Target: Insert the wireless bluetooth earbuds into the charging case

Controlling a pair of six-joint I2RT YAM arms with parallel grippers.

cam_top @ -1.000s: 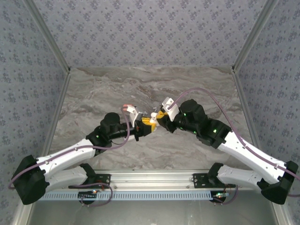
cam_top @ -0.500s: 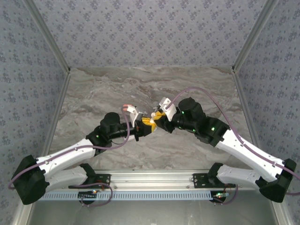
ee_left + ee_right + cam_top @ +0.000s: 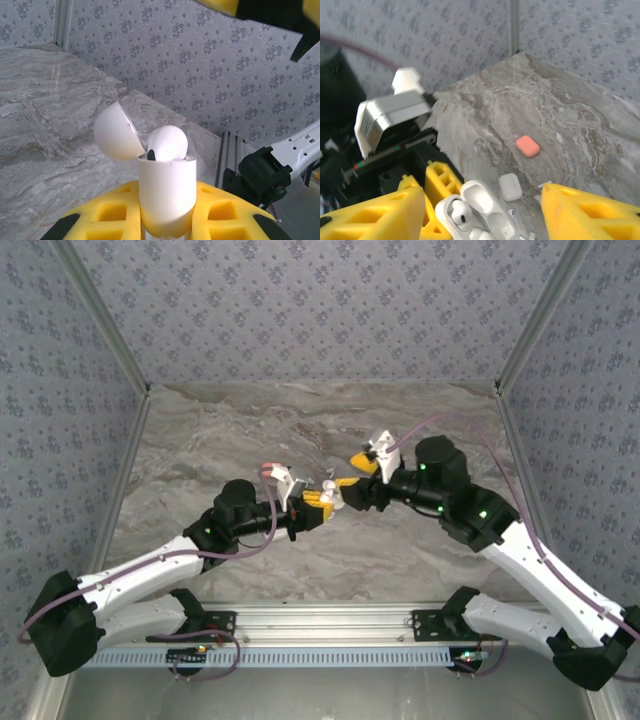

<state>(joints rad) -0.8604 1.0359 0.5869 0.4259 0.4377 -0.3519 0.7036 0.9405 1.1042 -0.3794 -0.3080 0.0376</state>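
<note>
Right, the left fingers (image 3: 167, 220) are clamped tight on the white charging case (image 3: 166, 187), holding it upright above the desk (image 3: 45, 115) near the middle, its lid (image 3: 116, 131) flipped back toward ten o'clock and a white earbud (image 3: 168, 145) sitting head-up in the well. Over at two o'clock from the case in the top view, the right fingers (image 3: 352, 480) stand spread well apart, gripping nothing. Down on the desk, at one o'clock beyond the case in the right wrist view, lie a small white piece (image 3: 510, 186) and an orange-red piece (image 3: 527, 146), near each other
</note>
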